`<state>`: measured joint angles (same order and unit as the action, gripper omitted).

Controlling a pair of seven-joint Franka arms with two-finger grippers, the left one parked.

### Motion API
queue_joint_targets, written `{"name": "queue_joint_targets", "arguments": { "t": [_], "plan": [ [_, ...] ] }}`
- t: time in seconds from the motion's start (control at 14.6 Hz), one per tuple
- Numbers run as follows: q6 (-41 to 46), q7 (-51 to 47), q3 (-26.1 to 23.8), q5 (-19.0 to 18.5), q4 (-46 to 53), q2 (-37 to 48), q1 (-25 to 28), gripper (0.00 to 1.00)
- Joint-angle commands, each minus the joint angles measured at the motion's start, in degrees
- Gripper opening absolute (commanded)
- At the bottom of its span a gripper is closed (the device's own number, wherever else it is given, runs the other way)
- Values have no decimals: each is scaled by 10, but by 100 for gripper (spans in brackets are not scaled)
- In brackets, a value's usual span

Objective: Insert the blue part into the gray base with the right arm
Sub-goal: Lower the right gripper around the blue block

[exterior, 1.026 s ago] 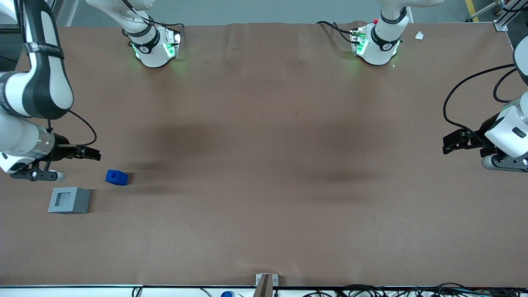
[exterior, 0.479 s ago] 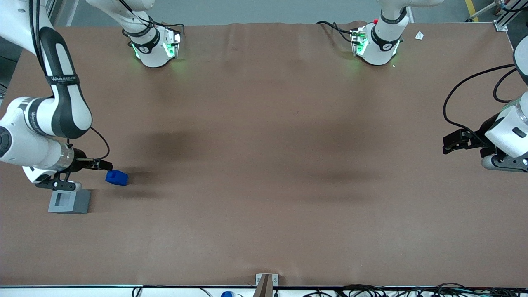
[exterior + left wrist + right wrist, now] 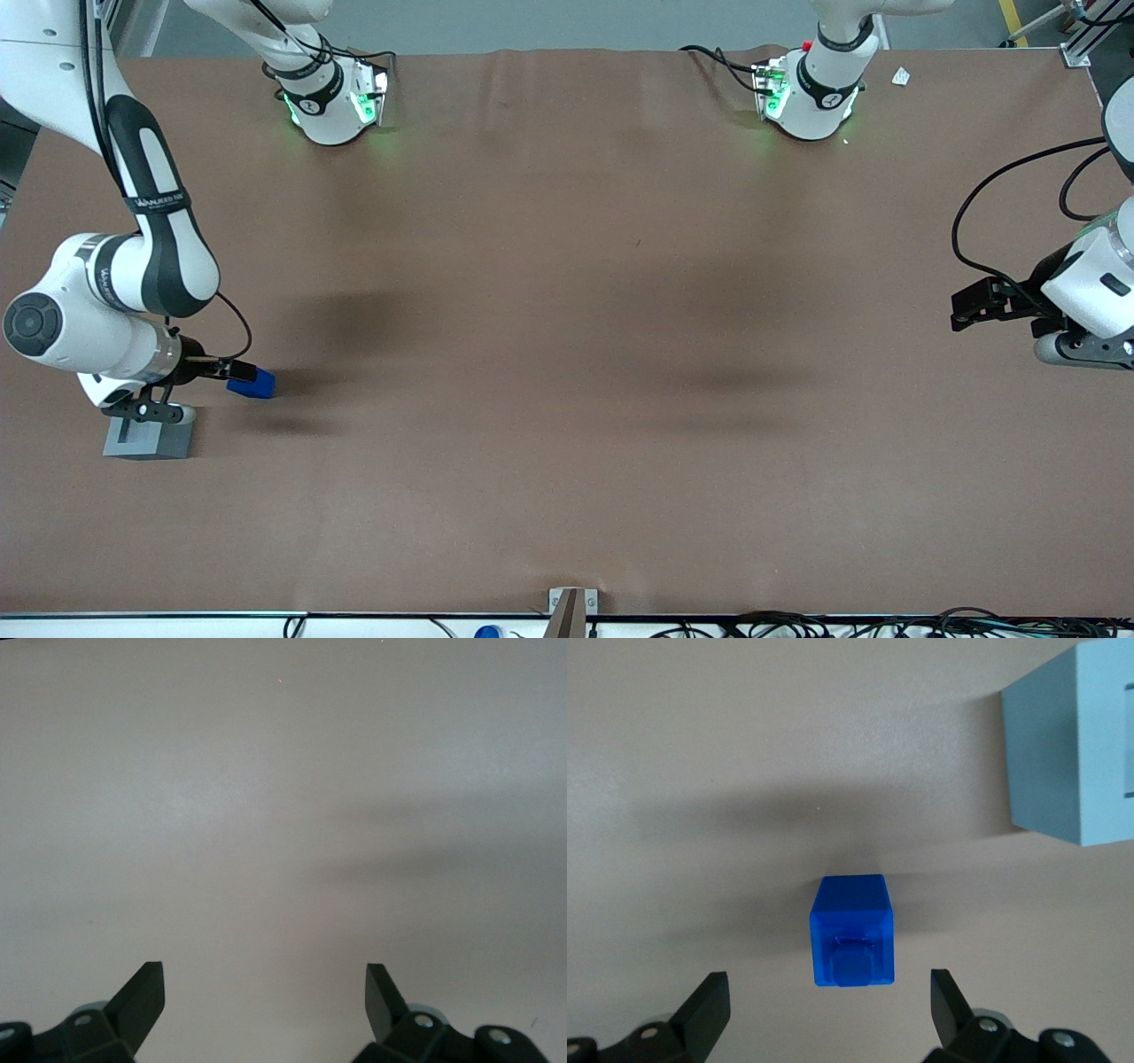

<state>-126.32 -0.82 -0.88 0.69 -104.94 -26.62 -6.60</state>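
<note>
The blue part (image 3: 252, 383) (image 3: 852, 930) lies on its side on the brown table below the working arm's end, its stepped nub facing my gripper. The right arm's gripper (image 3: 232, 368) (image 3: 829, 997) is open and still high over the table, its tips well above the blue part, with nothing between the fingers (image 3: 709, 1010). The gray base (image 3: 146, 437) (image 3: 1072, 753) stands on the table nearer the front camera than the blue part. In the front view the wrist covers only the far part of its top face.
The brown mat (image 3: 567, 354) covers the whole table. Both arm bases (image 3: 332, 97) (image 3: 811, 93) stand along the edge farthest from the front camera. A small bracket (image 3: 571, 607) sits at the nearest edge.
The right arm has swung down and toward the blue part. Its gripper went from above and off to the side of the part to lower down, still well above it, and the wrist now covers the far part of the gray base's top.
</note>
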Motion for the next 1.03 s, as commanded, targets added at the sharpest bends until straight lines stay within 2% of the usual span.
{"name": "queue_joint_targets", "arguments": {
  "t": [0.0,0.34,0.41,0.62,0.96],
  "plan": [
    [-15,-7,-4,5,-5,-10,-5,100],
    [-31,-6,-5,5,-5,-29,-8,97],
    [-31,-4,-5,5,-6,-28,-8,93],
    [-31,1,-5,5,-5,-29,-10,70],
    [-33,6,-5,5,-5,-32,-17,68]
  ]
}}
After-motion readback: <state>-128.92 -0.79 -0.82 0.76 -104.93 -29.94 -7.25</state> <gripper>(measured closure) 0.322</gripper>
